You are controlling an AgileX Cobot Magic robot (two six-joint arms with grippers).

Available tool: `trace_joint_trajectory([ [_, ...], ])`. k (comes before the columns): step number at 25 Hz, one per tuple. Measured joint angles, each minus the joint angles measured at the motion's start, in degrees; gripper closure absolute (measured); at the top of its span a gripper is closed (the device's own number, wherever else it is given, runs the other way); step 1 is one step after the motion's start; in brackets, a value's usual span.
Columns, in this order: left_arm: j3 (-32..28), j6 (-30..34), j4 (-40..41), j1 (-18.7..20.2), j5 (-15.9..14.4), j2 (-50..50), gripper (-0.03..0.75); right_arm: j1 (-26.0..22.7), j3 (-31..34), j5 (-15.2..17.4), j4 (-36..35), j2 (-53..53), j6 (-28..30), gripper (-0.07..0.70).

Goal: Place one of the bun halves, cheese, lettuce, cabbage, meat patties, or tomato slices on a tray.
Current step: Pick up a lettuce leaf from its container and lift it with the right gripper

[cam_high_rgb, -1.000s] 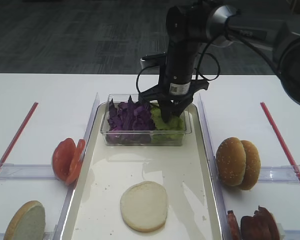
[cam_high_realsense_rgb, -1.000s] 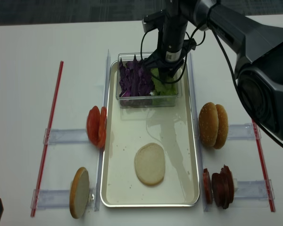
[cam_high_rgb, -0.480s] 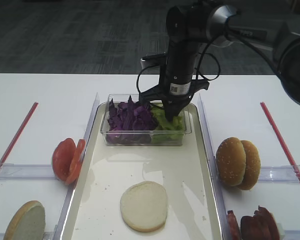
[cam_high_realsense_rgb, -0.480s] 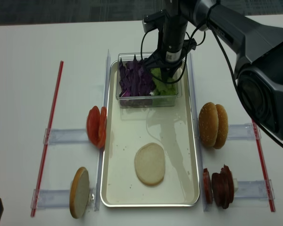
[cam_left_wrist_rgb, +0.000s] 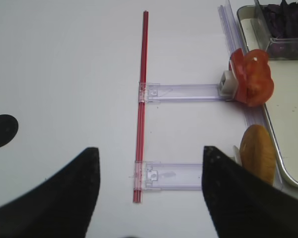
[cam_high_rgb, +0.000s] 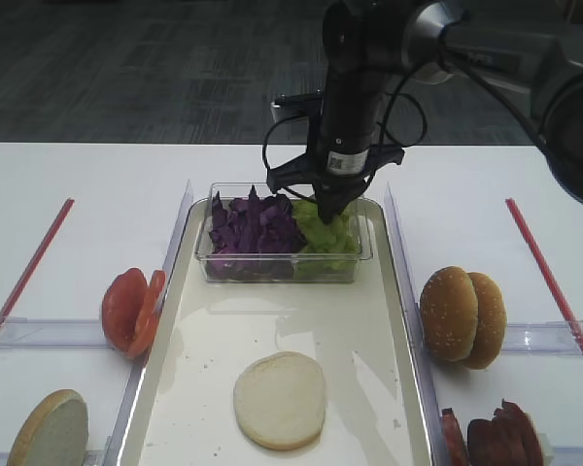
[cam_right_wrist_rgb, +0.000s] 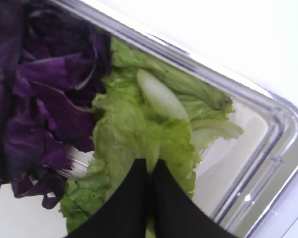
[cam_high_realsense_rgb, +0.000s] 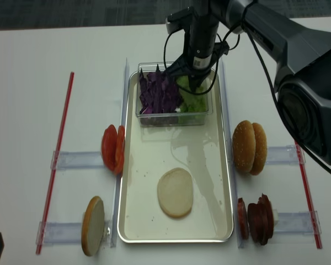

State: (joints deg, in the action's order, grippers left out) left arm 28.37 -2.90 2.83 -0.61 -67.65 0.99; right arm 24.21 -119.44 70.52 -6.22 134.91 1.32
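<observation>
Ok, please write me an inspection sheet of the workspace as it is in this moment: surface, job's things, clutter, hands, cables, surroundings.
Surface: white table; metal tray in the middle.
Job's things: bun half lies flat on the tray; clear box at the tray's far end holds purple cabbage and lettuce; tomato slices, another bun half, sesame buns and meat patties stand in clear racks beside the tray.
Clutter: two red strips on the table.
Hands: right hand shut, pinching a lettuce leaf in the box; left hand open over bare table.
Cables: black cable looped along the right arm.
Surroundings: dark carpet behind the table.
</observation>
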Motion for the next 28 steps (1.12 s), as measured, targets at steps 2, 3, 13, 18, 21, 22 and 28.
trace_joint_trajectory([
  [2, 0.00, 0.00, 0.00, 0.00, 0.00, 0.00, 0.292, 0.00, -0.48, 0.00, -0.20, 0.00, 0.00, 0.583],
  [3, 0.00, 0.00, 0.00, 0.00, 0.00, 0.00, 0.292, 0.00, -0.62, 0.00, -0.49, 0.00, 0.00, 0.583],
  [13, 0.00, 0.00, 0.00, 0.00, 0.00, 0.00, 0.292, 0.00, -0.84, 0.00, -0.91, -1.90, -0.03, 0.584],
  [18, 0.00, 0.00, 0.00, 0.00, 0.00, 0.00, 0.292, 0.00, -0.84, 0.12, -1.72, -3.93, -0.40, 0.584],
  [21, 0.00, 0.00, 0.00, 0.00, 0.00, 0.00, 0.292, 0.00, -0.84, 0.22, -2.51, -4.68, -0.63, 0.584],
  [22, 0.00, 0.00, 0.00, 0.00, 0.00, 0.00, 0.292, 0.00, -0.84, 0.22, -2.67, -4.95, -0.78, 0.584],
  [28, 0.00, 0.00, 0.00, 0.00, 0.00, 0.00, 0.292, 0.00, 7.17, 0.22, -2.92, -9.29, -0.88, 0.584],
])
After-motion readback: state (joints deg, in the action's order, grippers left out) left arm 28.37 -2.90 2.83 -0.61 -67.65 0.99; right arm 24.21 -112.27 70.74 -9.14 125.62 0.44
